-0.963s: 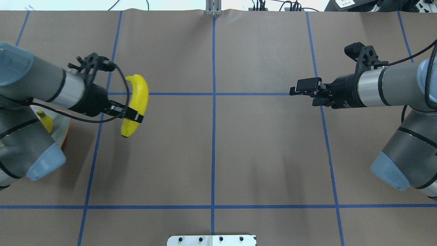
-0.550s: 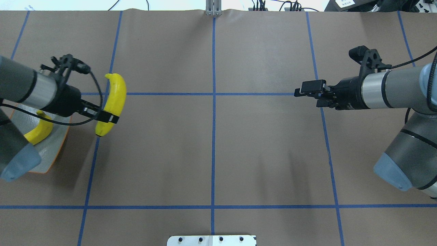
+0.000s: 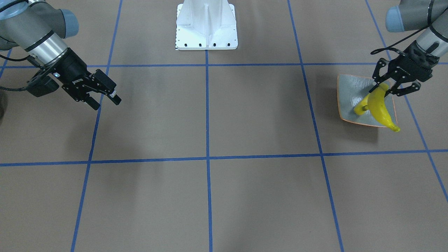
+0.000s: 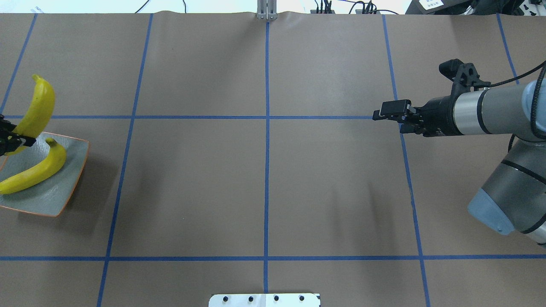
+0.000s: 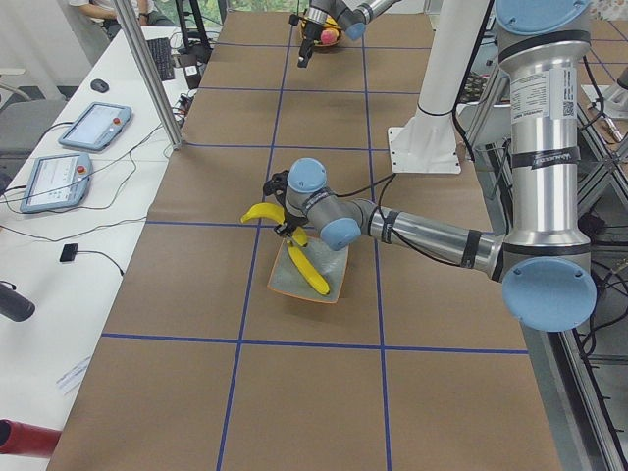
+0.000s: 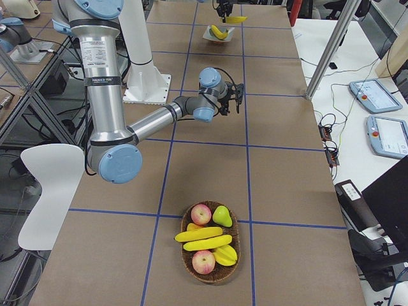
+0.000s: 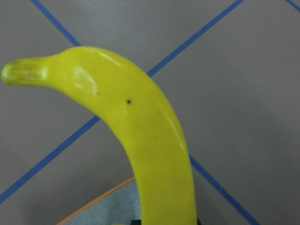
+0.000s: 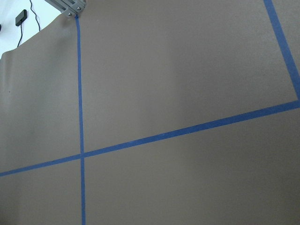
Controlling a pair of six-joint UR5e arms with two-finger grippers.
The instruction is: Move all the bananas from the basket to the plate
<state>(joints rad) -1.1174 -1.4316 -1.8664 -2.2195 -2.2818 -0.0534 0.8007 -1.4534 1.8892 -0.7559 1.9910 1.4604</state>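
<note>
My left gripper [image 3: 392, 85] is shut on a yellow banana [image 3: 380, 107] and holds it above the far edge of the grey-green plate [image 3: 346, 91]. The wrist view shows this banana [image 7: 150, 140] close up, with the plate's orange rim [image 7: 101, 202] below it. In the overhead view the held banana [image 4: 38, 108] hangs at the left edge, over the plate [image 4: 51, 200]. A second banana [image 4: 36, 170] lies on the plate. Two more bananas [image 6: 203, 238] lie in the wicker basket [image 6: 217, 279]. My right gripper [image 4: 386, 111] is open and empty, above bare table.
The basket also holds apples [image 6: 201, 214], a pear [image 6: 221, 215] and other fruit, at the table's right end. The white robot base [image 3: 206, 24] stands at the near middle edge. Blue tape lines cross the brown table [image 4: 264, 187].
My left gripper has carried the banana leftward, from beside the plate to over it. My right gripper has drawn back slightly to the right.
</note>
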